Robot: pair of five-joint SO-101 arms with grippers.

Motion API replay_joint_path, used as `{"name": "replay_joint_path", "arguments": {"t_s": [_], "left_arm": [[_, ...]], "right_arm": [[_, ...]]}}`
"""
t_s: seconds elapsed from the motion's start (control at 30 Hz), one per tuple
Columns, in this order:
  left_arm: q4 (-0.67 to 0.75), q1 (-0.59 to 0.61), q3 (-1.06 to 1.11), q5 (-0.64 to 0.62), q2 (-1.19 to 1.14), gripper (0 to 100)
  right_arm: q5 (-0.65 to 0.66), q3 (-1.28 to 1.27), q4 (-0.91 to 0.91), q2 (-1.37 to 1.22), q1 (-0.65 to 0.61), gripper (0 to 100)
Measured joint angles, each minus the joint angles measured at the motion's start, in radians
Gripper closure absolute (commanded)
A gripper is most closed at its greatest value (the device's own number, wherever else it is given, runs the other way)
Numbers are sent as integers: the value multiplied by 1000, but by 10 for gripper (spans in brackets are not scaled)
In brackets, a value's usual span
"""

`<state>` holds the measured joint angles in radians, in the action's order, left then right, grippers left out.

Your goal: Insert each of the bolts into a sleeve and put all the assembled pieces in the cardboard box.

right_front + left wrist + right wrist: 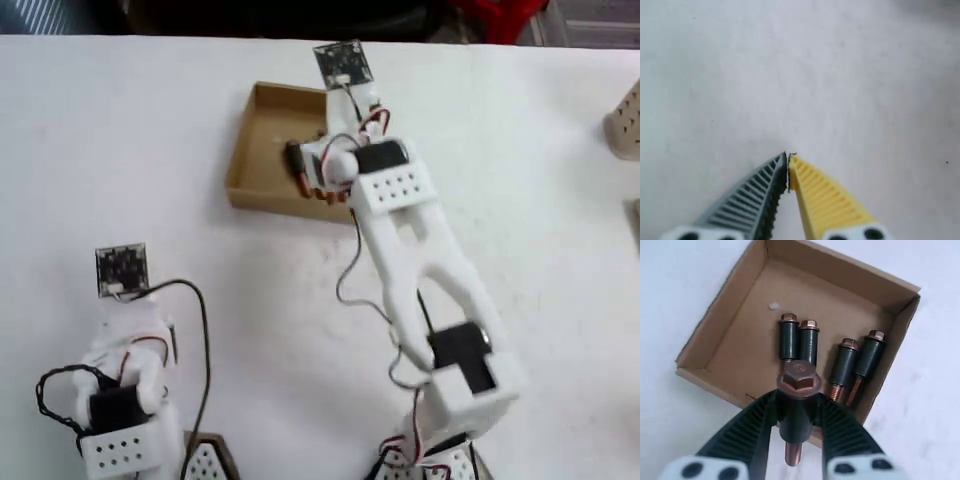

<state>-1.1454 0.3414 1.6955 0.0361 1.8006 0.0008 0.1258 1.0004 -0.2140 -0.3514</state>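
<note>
White table [120, 140], seen from the high view. Cardboard box [243, 160] sits at about 11 o'clock from table centre, open side up. Right arm [420, 270] stretches from its base at 5 o'clock toward 12, with its wrist over the box's 4 o'clock corner. Right gripper [797, 400]: black ribbed fingers [752, 427] clamped on one held piece [796, 427], a copper hex-head bolt [798, 379] run through a black sleeve [795, 432]. The head points toward the box interior and the threaded tip pokes out of the sleeve on the wrist side. The piece hangs over the box rim, above the wall nearest the arm. On the box floor lie four assembled pieces in two pairs. The first pair [799, 339] lies side by side and touching. The second pair [857, 362] lies just beside each other close to a side wall, copper threads showing at their ends. Left arm [125, 400] sits folded at 7 o'clock, well apart from the box. Left gripper [788, 170]: grey and yellow fingers pressed tip to tip, nothing between them, over bare table.
</note>
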Motion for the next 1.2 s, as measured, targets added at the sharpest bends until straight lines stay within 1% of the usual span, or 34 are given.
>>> {"name": "replay_joint_path", "arguments": {"t_s": [0.1, 0.37, 0.53, 0.7, 0.77, 0.9, 0.97, 1.07, 1.2], "left_arm": [[0, 0, 0, 0, 0, 969], [0, 0, 0, 0, 0, 969], [0, 0, 0, 0, 0, 969], [0, 0, 0, 0, 0, 969], [0, 0, 0, 0, 0, 969], [0, 0, 0, 0, 0, 969], [0, 0, 0, 0, 0, 969], [0, 0, 0, 0, 0, 969], [0, 0, 0, 0, 0, 969]], "right_arm": [[0, 157, 60, -158, 17, 978], [2, 483, 89, -511, 37, 977], [120, 638, 141, -660, 35, 977], [135, 796, 153, -761, 41, 976], [135, 842, 172, -789, 43, 950], [138, 919, 233, -824, 40, 825], [144, 944, 273, -825, 35, 789], [144, 970, 316, -824, 43, 811], [144, 1048, 394, -825, 43, 893]]}}
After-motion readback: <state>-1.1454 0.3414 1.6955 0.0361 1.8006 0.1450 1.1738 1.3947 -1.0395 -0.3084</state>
